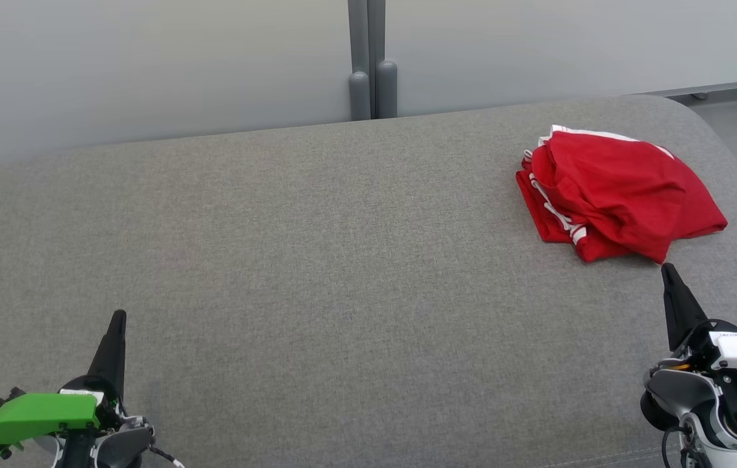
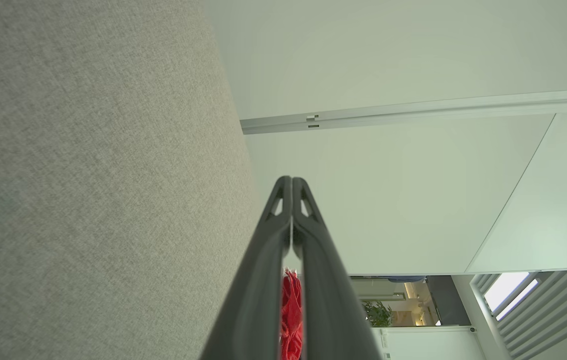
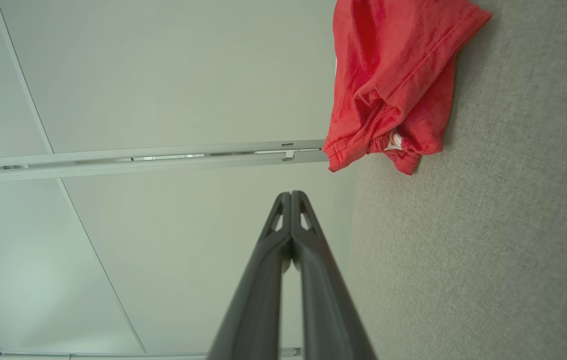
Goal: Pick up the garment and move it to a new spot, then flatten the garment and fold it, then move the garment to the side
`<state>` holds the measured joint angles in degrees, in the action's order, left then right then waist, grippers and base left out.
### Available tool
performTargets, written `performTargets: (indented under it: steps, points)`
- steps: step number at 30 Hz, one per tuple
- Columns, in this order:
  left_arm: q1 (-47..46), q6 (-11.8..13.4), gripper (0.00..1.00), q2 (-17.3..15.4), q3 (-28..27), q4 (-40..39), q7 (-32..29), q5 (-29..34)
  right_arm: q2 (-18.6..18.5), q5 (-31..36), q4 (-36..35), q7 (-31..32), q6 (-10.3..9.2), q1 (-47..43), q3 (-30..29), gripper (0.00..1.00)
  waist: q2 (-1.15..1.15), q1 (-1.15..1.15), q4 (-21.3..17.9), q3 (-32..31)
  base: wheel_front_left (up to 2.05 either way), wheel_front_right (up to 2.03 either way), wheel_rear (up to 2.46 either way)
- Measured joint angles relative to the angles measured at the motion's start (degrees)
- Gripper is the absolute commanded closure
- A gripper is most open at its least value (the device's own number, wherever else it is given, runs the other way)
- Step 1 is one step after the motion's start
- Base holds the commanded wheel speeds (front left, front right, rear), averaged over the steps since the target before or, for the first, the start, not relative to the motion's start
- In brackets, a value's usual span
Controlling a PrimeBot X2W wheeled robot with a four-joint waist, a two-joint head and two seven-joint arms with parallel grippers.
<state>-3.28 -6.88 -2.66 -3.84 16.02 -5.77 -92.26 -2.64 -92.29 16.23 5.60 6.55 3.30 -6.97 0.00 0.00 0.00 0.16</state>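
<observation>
The garment (image 1: 615, 192) is red with white trim, lying crumpled in a loose heap at the far right of the grey fabric surface (image 1: 316, 273). My right gripper (image 1: 667, 270) is shut and empty, its tips just in front of the heap's near edge. In the right wrist view the garment (image 3: 393, 80) lies above and to the right of the shut gripper (image 3: 291, 194). My left gripper (image 1: 119, 316) is shut and empty at the near left, far from the cloth. In the left wrist view a strip of the garment (image 2: 291, 320) shows between the fingers (image 2: 263, 280), far off.
A pale wall with a grey vertical post (image 1: 368, 62) runs behind the surface. The surface's rounded right edge (image 1: 732, 156) drops to the floor beside the garment. Bare grey fabric stretches across the middle and left.
</observation>
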Motion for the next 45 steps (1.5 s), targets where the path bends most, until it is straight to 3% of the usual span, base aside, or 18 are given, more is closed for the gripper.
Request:
performTargets:
  steps: [45]
  points:
    - [0.00, 0.00, 1.00, 0.01, -0.04, -0.10, -0.05, 0.00, 0.03, 0.00, -0.09, 0.00, 0.02, 0.00, -0.05, 1.00, 0.00, 0.00, 0.00, 0.01, 0.00, 0.00, 0.00]
